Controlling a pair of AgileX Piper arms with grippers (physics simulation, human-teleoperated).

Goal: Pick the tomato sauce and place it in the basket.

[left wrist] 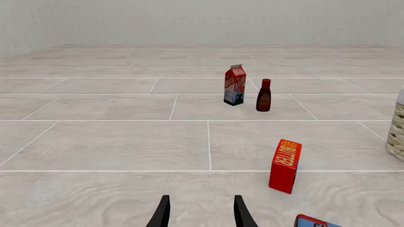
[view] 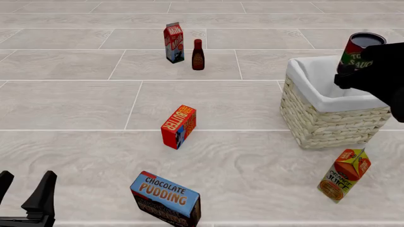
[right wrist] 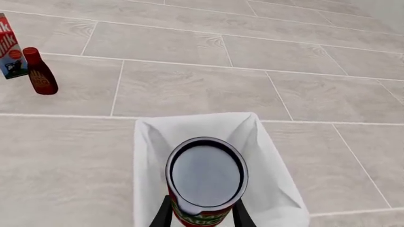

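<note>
Holding the small red-labelled tomato sauce can (view: 356, 49) above the pale woven wicker basket with white cloth lining (view: 328, 123), right fingers (right wrist: 165, 213) pinch its sides | can tilted, dark metallic top visible | left fingers (left wrist: 161, 213) spread, empty, low over the counter (view: 82, 109) | red butter box (view: 179, 126) well left of basket

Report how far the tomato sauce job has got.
Done: the tomato sauce is off the table, clamped in the right claw. In hand: it hangs over the basket, above the white lining, as the right wrist view shows. Left: lower it in and let go. The left claw sits open and empty near the table's near edge, taking no part.
</note>
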